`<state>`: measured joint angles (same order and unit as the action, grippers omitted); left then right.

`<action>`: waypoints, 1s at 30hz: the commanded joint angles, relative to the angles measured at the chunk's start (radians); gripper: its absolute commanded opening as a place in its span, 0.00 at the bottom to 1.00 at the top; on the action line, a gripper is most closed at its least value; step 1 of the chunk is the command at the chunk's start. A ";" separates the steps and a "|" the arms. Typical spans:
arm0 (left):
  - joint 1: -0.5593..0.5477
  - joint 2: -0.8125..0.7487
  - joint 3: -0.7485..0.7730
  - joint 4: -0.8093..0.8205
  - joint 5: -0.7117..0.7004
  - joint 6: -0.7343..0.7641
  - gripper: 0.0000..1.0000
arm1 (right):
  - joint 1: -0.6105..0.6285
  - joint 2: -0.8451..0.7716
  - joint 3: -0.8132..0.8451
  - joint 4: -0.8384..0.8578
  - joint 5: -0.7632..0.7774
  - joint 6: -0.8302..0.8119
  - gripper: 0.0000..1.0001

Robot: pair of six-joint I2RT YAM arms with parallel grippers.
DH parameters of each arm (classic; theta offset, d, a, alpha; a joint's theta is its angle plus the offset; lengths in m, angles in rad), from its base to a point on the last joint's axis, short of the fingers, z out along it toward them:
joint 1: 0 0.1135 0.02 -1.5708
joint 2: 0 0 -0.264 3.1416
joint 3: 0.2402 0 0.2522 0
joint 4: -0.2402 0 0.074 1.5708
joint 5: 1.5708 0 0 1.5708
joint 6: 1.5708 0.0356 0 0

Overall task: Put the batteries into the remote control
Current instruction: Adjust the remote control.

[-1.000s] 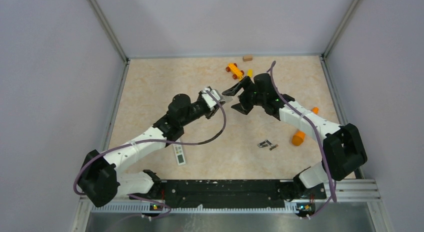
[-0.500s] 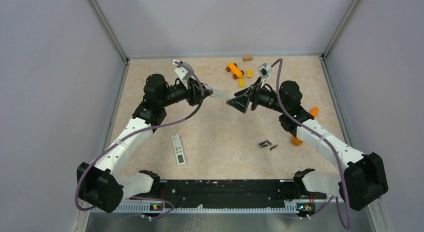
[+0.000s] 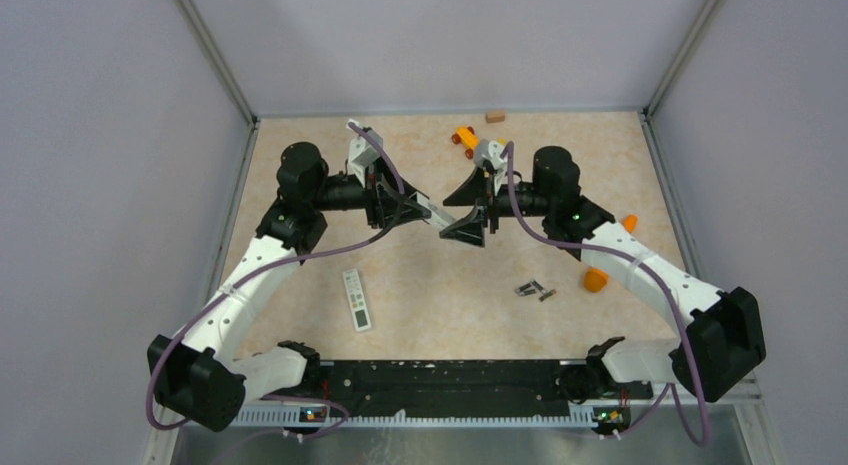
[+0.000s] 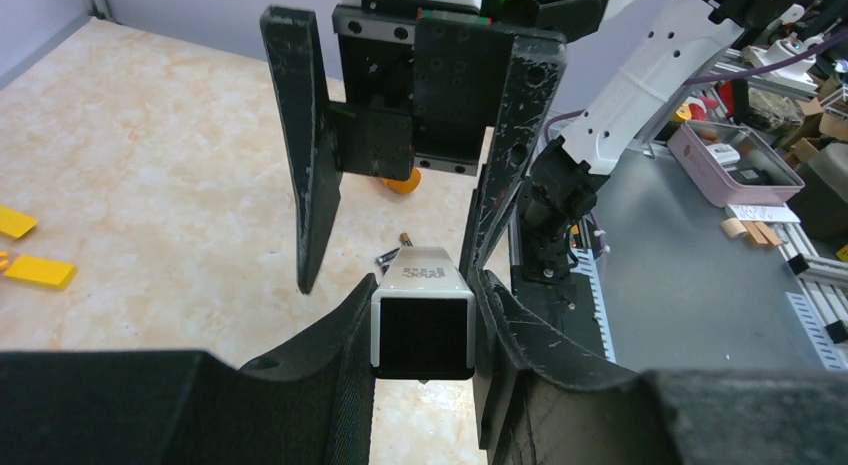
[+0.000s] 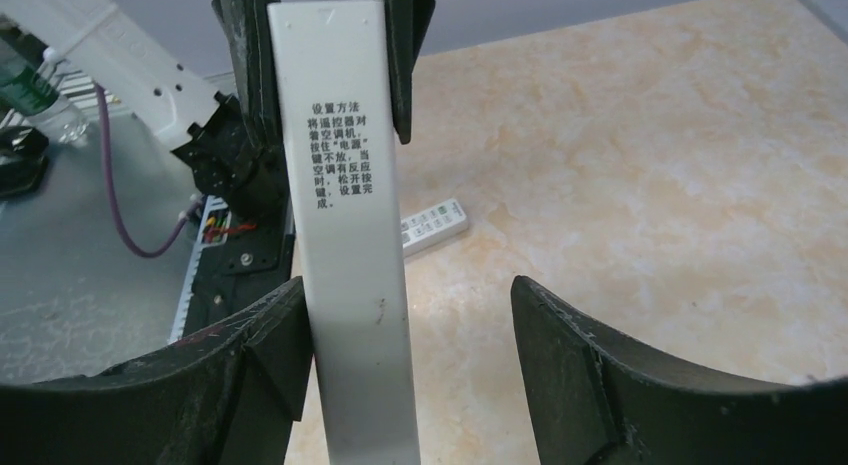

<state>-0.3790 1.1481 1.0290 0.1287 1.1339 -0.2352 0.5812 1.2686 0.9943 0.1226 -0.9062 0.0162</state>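
- Nearest the arm bases, a small white push-button keypad remote (image 3: 355, 299) lies flat on the beige marbled desk (image 3: 440, 325), in front of the left arm. Nothing touches it.
- The batteries, about four tiny dark cylindrical cells with metallic glints (image 3: 533, 288), lie together on the desk in front of the right arm, just beside an orange plastic cylinder (image 3: 597, 278). None is picked up, so judging by this, none is loaded.
- Above mid-desk, the left hand (image 3: 402, 205) is clenched on the remote control, a long slim white plastic bar (image 5: 345, 245) held off the surface, well apart from the cells.
- The right hand (image 3: 465, 213) faces it, released. Its jaws straddle the bar's free end: one finger is just beside the bar and the other stands clear.
- The bar face in the right wrist view is unbroken, bearing only printed text. No open bay shows, and I cannot tell where the cover seam is.
- What is left looks like nearly everything: cover off, cells fetched and seated, cover back on.
- Under the lifted bar the desk is bare, giving room to lower or turn it. The hands are nose to nose, so sideways play there is tight.
- Farther back sit an orange-and-yellow toy car (image 3: 466, 138), near the right wrist, and a small wooden block (image 3: 494, 115) at the far edge.
- The grey enclosure walls (image 3: 120, 135) stand well apart from both hands.
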 commanded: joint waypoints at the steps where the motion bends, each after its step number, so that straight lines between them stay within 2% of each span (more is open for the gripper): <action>1: 0.006 -0.004 0.063 0.056 0.091 -0.029 0.02 | 0.012 0.019 0.058 -0.056 -0.090 -0.087 0.66; 4: 0.009 0.008 0.073 0.040 0.127 -0.029 0.04 | 0.011 0.030 0.077 -0.098 -0.149 -0.093 0.55; 7: 0.014 0.007 0.068 0.034 0.127 -0.026 0.15 | 0.011 0.052 0.111 -0.164 -0.197 -0.110 0.37; 11: 0.015 -0.015 0.049 0.021 0.058 0.008 0.58 | 0.012 0.056 0.138 -0.221 -0.165 -0.141 0.11; 12: 0.015 -0.024 0.045 0.003 0.031 0.028 0.64 | 0.011 0.052 0.139 -0.220 -0.146 -0.142 0.03; 14: 0.015 -0.039 0.038 -0.037 -0.009 0.071 0.70 | 0.012 0.040 0.138 -0.219 -0.092 -0.143 0.00; 22: 0.016 -0.053 0.052 -0.274 -0.095 0.203 0.70 | 0.012 0.014 0.117 -0.148 -0.043 -0.119 0.00; 30: 0.015 -0.008 0.092 -0.292 -0.052 0.165 0.60 | 0.014 -0.001 0.104 -0.130 -0.061 -0.118 0.00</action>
<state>-0.3660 1.1217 1.0611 -0.1600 1.0534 -0.0673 0.5919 1.3060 1.0809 -0.0727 -0.9497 -0.0933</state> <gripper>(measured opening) 0.623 0.333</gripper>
